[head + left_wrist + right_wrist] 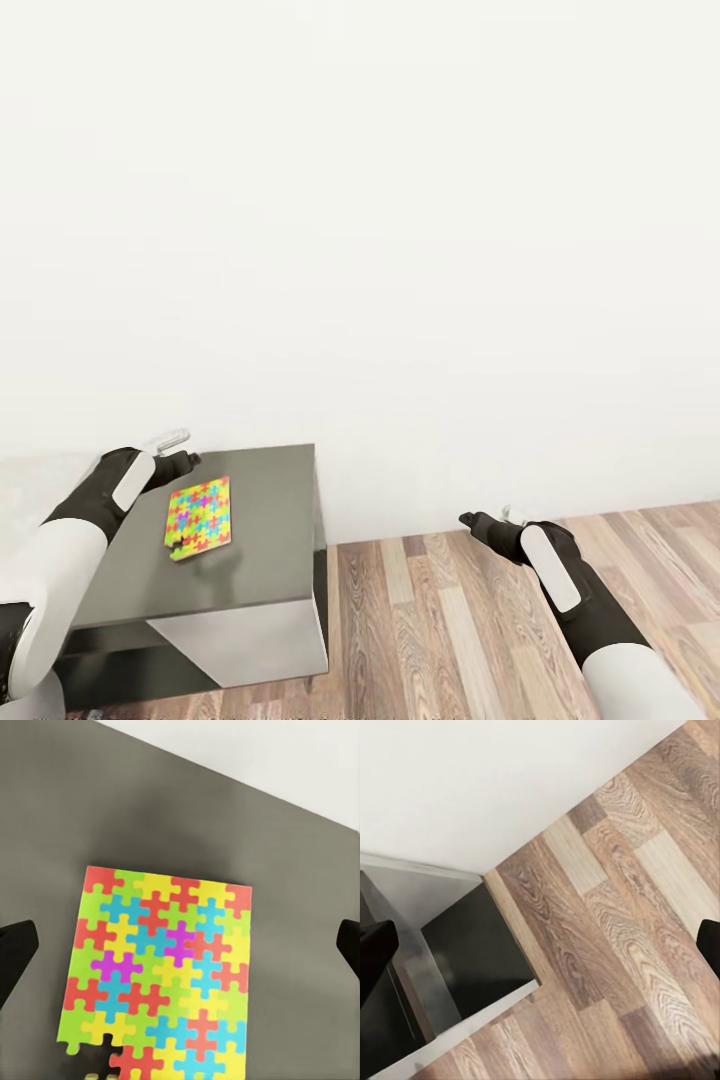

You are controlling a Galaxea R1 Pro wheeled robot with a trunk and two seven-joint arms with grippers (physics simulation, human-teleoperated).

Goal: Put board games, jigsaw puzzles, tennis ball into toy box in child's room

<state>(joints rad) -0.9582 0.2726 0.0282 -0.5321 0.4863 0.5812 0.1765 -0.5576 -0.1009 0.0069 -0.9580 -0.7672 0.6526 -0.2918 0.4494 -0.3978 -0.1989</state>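
Note:
One jigsaw puzzle (199, 517), a thin panel of yellow, pink, blue and green pieces, lies flat on the grey top of the table (270, 520) near its middle. My left gripper (183, 452) hovers open just beyond the puzzle's far edge. In the left wrist view, its dark fingertips (16, 949) stand wide apart on either side of the puzzle (161, 975), above it and not touching. A piece gap shows at one corner. My right gripper (478, 522) hangs open and empty over the floor, to the right of the table.
The table's right edge and dark side panel (472, 952) drop to the wood-plank floor (480, 630), which runs off to the right. A plain white wall (400, 250) stands close behind. A pale surface (30, 480) shows at far left behind my left arm.

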